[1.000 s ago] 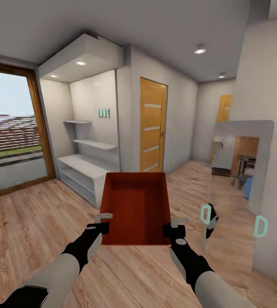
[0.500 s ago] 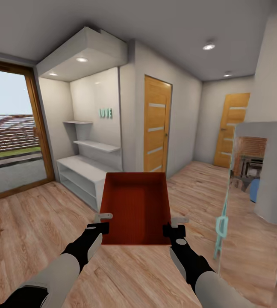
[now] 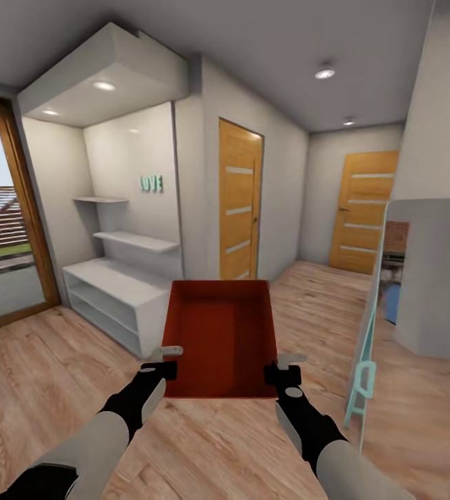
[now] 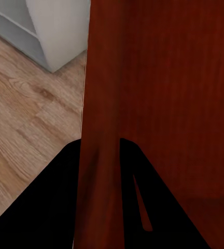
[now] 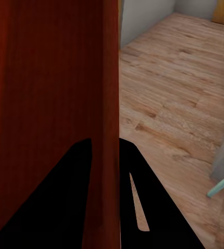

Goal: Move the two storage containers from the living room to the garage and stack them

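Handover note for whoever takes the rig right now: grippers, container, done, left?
Left gripper: shut on the left wall of the storage container.
Right gripper: shut on its right wall.
The container hangs level between both arms, open top up, nothing visible inside, over the wood floor of a hallway, with white shelves ahead on the left and two orange doors beyond.
Done: one container lifted, in transit.
Left: reach the garage, set it down on the floor, fetch the second container and stack it.
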`<state>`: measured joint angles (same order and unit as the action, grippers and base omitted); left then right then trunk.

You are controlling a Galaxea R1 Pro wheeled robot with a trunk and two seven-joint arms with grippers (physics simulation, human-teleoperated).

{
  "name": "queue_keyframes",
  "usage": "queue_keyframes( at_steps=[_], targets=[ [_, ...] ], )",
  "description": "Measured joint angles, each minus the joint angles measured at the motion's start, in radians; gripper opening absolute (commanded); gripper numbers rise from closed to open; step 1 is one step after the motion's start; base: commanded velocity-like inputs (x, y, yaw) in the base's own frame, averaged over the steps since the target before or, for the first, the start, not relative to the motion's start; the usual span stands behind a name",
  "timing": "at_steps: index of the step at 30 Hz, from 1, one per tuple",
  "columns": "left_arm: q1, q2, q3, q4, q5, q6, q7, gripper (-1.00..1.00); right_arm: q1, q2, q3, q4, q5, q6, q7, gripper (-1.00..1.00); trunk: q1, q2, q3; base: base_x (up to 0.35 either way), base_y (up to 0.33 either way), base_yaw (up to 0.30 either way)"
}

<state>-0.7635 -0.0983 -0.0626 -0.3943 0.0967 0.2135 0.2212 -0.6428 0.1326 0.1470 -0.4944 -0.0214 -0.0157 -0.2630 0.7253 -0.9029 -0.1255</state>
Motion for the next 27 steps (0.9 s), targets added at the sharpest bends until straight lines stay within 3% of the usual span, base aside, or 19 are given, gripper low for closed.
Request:
queue_keyframes(
  at_steps=[27],
  targets=[
    [0.000, -0.001, 0.000, 0.000, 0.001, 0.002, 0.003, -1.00, 0.000, 0.000, -0.002, 0.002, 0.000, 0.000, 0.002, -1.00, 0.000, 0.000, 0.000, 0.313, 0.192, -0.246]
  ],
)
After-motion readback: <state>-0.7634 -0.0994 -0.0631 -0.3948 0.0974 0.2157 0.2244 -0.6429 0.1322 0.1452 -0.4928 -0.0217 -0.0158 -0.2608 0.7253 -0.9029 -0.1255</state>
